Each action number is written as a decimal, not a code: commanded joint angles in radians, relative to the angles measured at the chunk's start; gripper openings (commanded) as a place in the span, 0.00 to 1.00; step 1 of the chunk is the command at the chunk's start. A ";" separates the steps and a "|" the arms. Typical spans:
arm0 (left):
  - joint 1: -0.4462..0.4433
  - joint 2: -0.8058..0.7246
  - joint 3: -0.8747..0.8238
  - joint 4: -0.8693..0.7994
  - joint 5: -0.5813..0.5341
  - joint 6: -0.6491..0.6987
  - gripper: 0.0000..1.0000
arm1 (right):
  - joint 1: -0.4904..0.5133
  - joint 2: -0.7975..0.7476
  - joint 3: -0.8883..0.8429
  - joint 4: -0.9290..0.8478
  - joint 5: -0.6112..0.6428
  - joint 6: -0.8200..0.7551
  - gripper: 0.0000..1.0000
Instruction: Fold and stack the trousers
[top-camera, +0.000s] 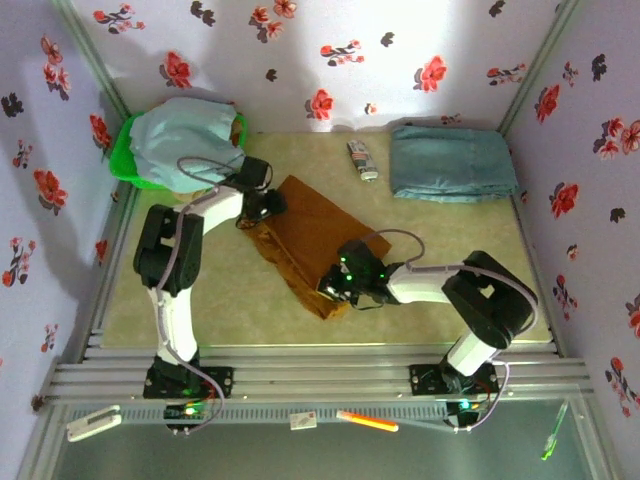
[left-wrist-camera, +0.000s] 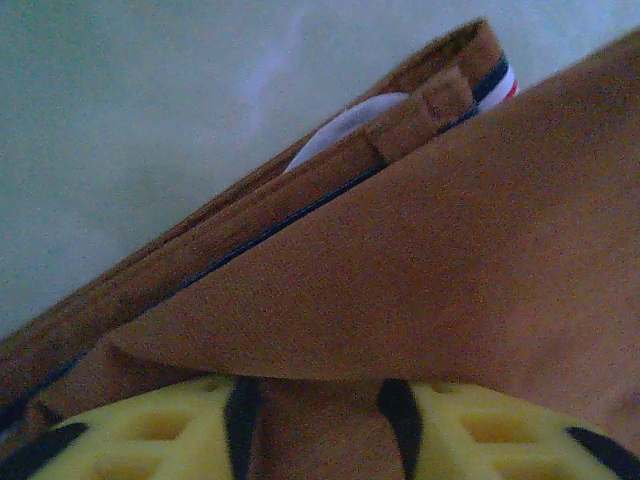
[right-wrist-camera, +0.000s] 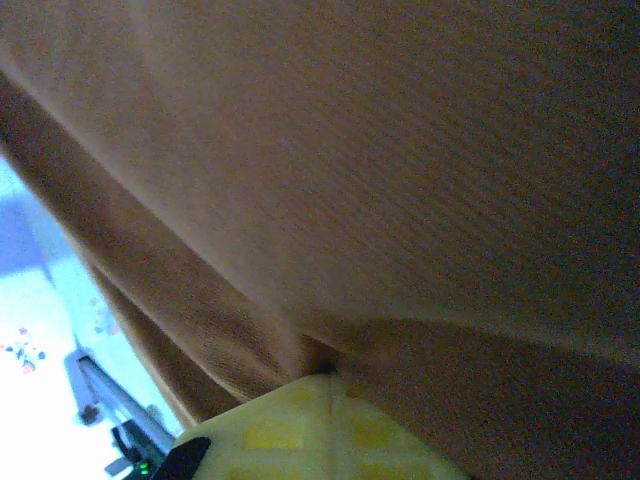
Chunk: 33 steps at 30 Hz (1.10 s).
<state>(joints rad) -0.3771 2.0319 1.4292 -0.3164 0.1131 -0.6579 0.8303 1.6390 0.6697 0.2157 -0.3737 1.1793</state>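
The brown trousers (top-camera: 322, 232) lie folded into a slanted rectangle in the middle of the table. My left gripper (top-camera: 262, 207) is at their far left corner. In the left wrist view its yellow fingers (left-wrist-camera: 150, 430) stand apart, and a thick fold of the trousers (left-wrist-camera: 450, 250) lies beneath the empty gap of the left gripper (left-wrist-camera: 320, 435). A waistband with a belt loop runs diagonally above. My right gripper (top-camera: 335, 284) is at the near corner. In the right wrist view the right gripper (right-wrist-camera: 330, 385) is pressed shut, and the trousers (right-wrist-camera: 400, 150) pucker into its tip.
A green basket (top-camera: 120, 158) holding pale blue cloth (top-camera: 188, 143) stands at the back left. A folded blue-grey garment (top-camera: 452, 163) lies at the back right, with a small remote-like object (top-camera: 362, 160) beside it. Metal rails (top-camera: 300, 375) run along the near edge.
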 joint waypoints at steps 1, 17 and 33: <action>-0.014 0.027 0.108 -0.126 0.012 0.106 0.53 | 0.008 0.013 0.094 0.017 -0.087 0.008 0.00; -0.151 -0.583 -0.602 0.027 -0.036 -0.129 0.49 | -0.328 0.058 0.520 -0.793 0.162 -0.590 0.09; -0.118 -0.148 -0.295 0.102 -0.045 0.012 0.05 | -0.340 -0.014 0.145 -0.547 0.079 -0.401 0.00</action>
<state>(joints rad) -0.5110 1.7901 1.0206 -0.3004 0.0906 -0.7254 0.4591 1.6680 0.9020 -0.3279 -0.2573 0.6941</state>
